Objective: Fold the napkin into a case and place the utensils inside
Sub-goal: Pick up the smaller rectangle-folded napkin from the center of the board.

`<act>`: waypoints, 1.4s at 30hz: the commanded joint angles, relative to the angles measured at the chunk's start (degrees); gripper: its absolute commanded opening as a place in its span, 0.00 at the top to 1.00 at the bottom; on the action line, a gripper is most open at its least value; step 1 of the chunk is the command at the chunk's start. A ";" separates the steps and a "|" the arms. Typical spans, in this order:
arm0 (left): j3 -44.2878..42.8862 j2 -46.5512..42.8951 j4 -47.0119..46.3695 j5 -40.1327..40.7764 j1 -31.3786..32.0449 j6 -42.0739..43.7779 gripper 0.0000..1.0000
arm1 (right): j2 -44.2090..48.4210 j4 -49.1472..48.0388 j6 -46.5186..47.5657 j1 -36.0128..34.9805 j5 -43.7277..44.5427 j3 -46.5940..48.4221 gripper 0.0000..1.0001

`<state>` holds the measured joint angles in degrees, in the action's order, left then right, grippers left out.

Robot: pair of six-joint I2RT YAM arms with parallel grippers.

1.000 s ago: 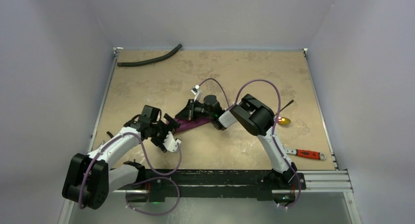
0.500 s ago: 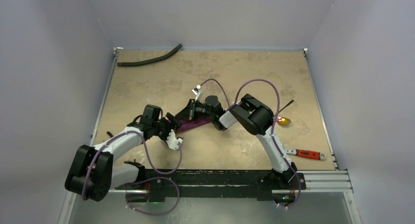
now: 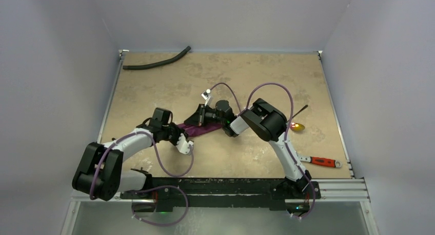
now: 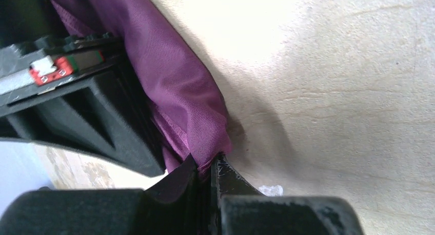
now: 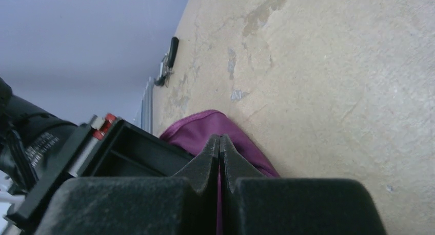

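Tan table (image 3: 256, 76): left fingers (image 4: 233, 186), wide a second ago, now pinch the napkin (image 3: 197, 130); right fingers (image 5: 202, 165) stay clamped on it.

The tan, mottled stone-look tabletop (image 3: 246, 81) in front of me carries a long black rubber hose (image 3: 154, 63), lying curved at the 11 o'clock corner. A plum-purple cloth napkin (image 3: 197, 130) is bunched into a narrow ridge near the centre. A thin dark-handled utensil and a spoon with a gold bowl (image 3: 297, 126) lie at 3 o'clock, and a red-handled, silver-headed tool (image 3: 323, 161) at 4 o'clock.
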<state>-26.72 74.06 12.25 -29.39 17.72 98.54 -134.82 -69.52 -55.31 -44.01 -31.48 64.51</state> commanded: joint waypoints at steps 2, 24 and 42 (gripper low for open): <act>-5.68 -0.76 8.55 -3.38 0.13 -6.58 1.00 | 3.93 12.41 9.87 5.02 -2.02 -3.41 1.00; -7.16 -4.64 15.13 -5.72 -4.19 -8.69 1.00 | 48.72 31.01 78.83 6.63 29.28 -18.09 0.08; -8.72 -5.81 15.95 -5.59 -4.86 -9.12 1.00 | 38.39 35.21 106.46 -8.22 27.83 -23.75 0.05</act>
<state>-32.99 69.78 27.79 -32.38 13.50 89.73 -93.91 -30.24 44.60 -52.64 -5.43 38.50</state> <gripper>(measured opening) 0.040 0.959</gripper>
